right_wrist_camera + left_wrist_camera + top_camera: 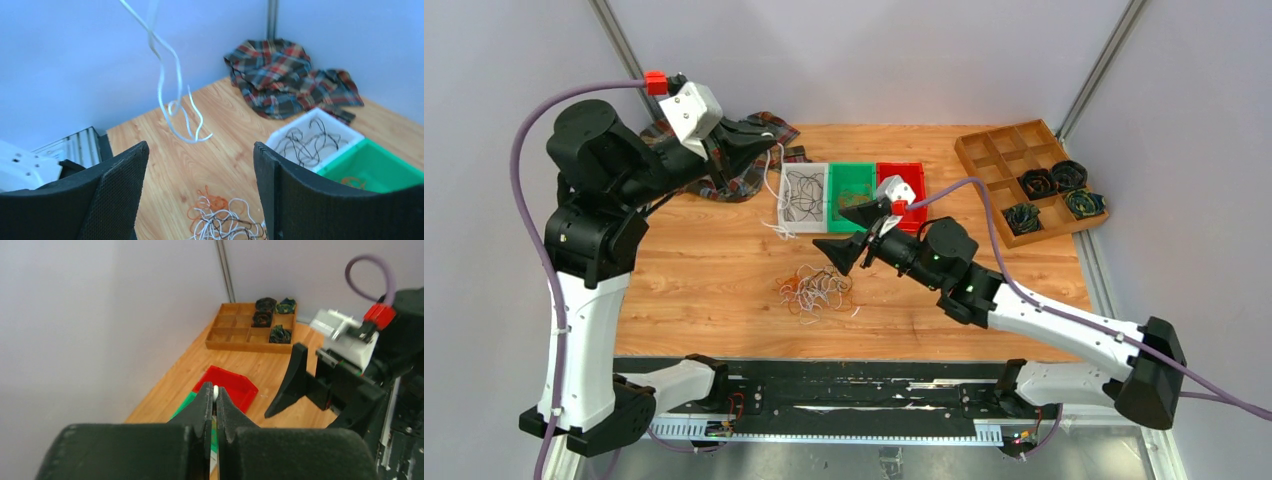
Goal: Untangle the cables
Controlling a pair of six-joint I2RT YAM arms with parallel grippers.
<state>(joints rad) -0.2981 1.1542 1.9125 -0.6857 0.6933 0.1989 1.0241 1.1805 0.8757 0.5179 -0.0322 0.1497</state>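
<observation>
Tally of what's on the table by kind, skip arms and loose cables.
Plastic bins: 3 (white bin, green bin, red bin)
Wooden divided tray: 1
Dark wound coils: 4, all in the tray
Plaid cloth: 1
Total: 9

Colours I see
White bin [804, 167], green bin [852, 166], red bin [901, 166]; plaid cloth [295, 75]; orange-white cables [816, 290]; woodgrain tabletop [714, 270].

table [724, 260]: matt wood
red bin [232, 385]: glossy plastic
cloth [290, 75]: woven plaid fabric
white cable [150, 35]: smooth sheath
R pads [120, 195]: rough blk
</observation>
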